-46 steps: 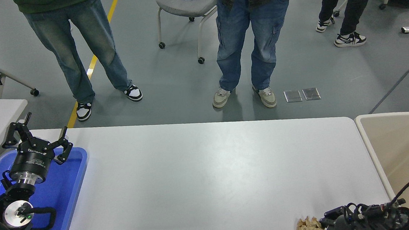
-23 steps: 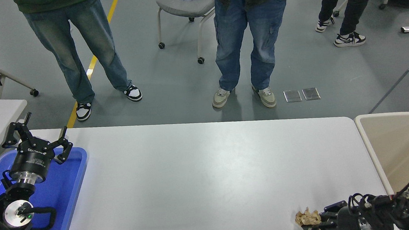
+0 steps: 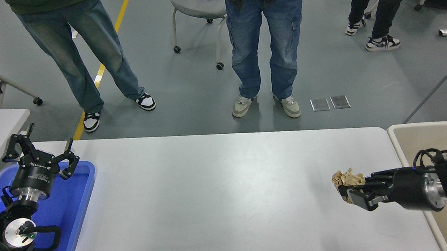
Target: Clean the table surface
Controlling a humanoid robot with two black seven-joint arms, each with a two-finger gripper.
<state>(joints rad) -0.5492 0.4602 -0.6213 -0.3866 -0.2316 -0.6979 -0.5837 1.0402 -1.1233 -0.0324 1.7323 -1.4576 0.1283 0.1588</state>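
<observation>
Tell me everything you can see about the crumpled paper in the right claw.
The paper wad is a small tan-brown ball, crumpled and creased, looking like kraft paper or a napkin. The right claw is shut on it, holding it above the white table near its right end, close to the beige bin. It appears clear of the tabletop.

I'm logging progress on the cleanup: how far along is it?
Done: the table surface shows no loose litter. In hand: the right gripper is shut on a crumpled brown paper wad, held above the table near its right end. Left: the wad is not yet in the beige bin just to the right. The left gripper is parked open over the blue tray.
</observation>
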